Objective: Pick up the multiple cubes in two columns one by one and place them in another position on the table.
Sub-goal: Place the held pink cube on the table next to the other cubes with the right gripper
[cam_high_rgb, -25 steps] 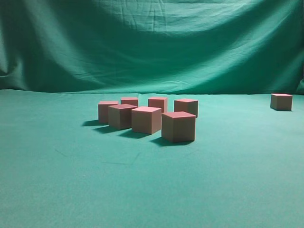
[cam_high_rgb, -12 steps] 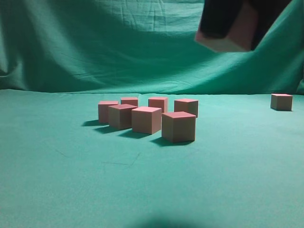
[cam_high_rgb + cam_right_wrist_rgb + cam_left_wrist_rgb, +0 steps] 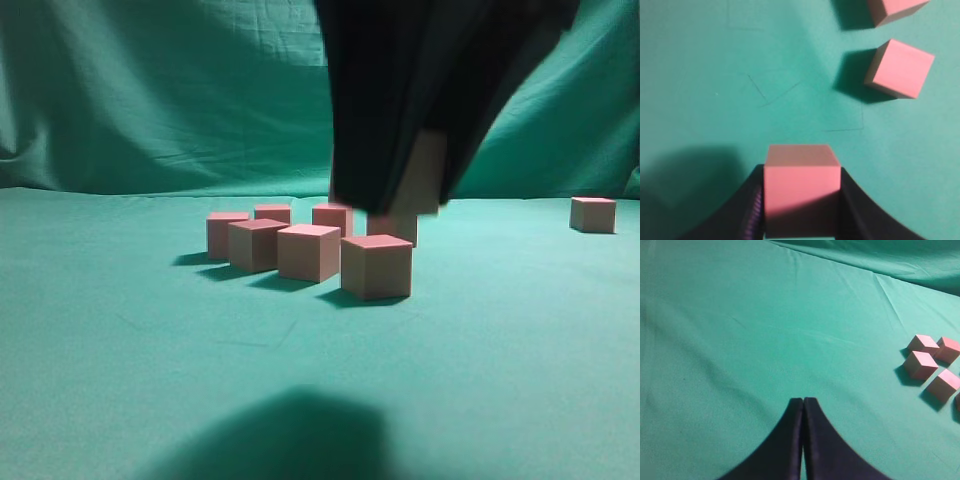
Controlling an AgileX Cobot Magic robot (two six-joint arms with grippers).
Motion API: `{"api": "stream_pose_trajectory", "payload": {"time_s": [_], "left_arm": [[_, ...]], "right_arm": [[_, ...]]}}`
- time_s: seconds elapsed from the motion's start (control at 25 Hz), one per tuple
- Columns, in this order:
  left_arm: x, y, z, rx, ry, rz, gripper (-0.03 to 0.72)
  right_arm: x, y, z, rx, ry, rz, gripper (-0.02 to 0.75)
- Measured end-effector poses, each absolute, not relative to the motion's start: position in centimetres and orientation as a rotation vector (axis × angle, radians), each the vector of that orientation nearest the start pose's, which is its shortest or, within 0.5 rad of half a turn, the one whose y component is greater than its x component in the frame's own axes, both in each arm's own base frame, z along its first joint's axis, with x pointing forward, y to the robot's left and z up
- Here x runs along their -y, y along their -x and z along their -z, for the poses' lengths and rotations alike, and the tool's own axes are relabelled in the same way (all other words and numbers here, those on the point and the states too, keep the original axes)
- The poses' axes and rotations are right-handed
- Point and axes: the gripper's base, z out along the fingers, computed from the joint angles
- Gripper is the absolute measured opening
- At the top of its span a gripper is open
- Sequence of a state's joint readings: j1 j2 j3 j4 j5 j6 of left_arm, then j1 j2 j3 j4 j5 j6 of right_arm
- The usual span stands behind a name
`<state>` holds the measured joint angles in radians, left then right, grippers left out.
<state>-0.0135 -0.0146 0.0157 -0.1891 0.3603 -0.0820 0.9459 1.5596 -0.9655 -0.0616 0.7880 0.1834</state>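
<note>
Several pinkish-red cubes (image 3: 308, 252) stand in two rows on the green table (image 3: 90, 330). One lone cube (image 3: 592, 214) sits far right. My right gripper (image 3: 420, 195) hangs large and dark in front of the group, shut on a cube (image 3: 424, 172) held above the table. In the right wrist view that held cube (image 3: 802, 187) fills the gap between the fingers of the right gripper (image 3: 802, 172), with two more cubes (image 3: 900, 67) ahead to the right. My left gripper (image 3: 803, 401) is shut and empty over bare cloth, with cubes (image 3: 920, 365) off to its right.
A wrinkled green backdrop (image 3: 150, 90) rises behind the table. The right arm's shadow (image 3: 290, 440) falls on the near cloth. Thin creases (image 3: 775, 92) mark the cloth ahead of the held cube.
The right gripper with its cube came into the exterior view from the upper right and dropped down and left, now in front of the group. The cubes on the table have not moved.
</note>
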Motion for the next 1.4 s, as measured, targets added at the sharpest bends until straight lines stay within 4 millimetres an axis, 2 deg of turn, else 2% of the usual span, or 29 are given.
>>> {"api": "stream_pose_trajectory", "payload": {"time_s": [0.2, 0.36, 0.72, 1.4], "left_arm": [[0.7, -5.2, -17.7, -1.837, 0.18, 0.252, 0.0], [0.7, -5.2, -17.7, -1.837, 0.18, 0.252, 0.0], [0.7, -5.2, -17.7, -1.837, 0.18, 0.252, 0.0], [0.7, -5.2, -17.7, -1.837, 0.18, 0.252, 0.0]], "right_arm": [[-24.5, -18.2, -19.7, -2.671, 1.071, -0.014, 0.271], [-24.8, -19.2, -19.4, -2.661, 0.994, 0.058, 0.271], [-25.1, -19.5, -18.1, -2.694, 0.939, 0.089, 0.271], [-25.5, -20.2, -16.6, -2.648, 1.004, 0.134, 0.271]]}}
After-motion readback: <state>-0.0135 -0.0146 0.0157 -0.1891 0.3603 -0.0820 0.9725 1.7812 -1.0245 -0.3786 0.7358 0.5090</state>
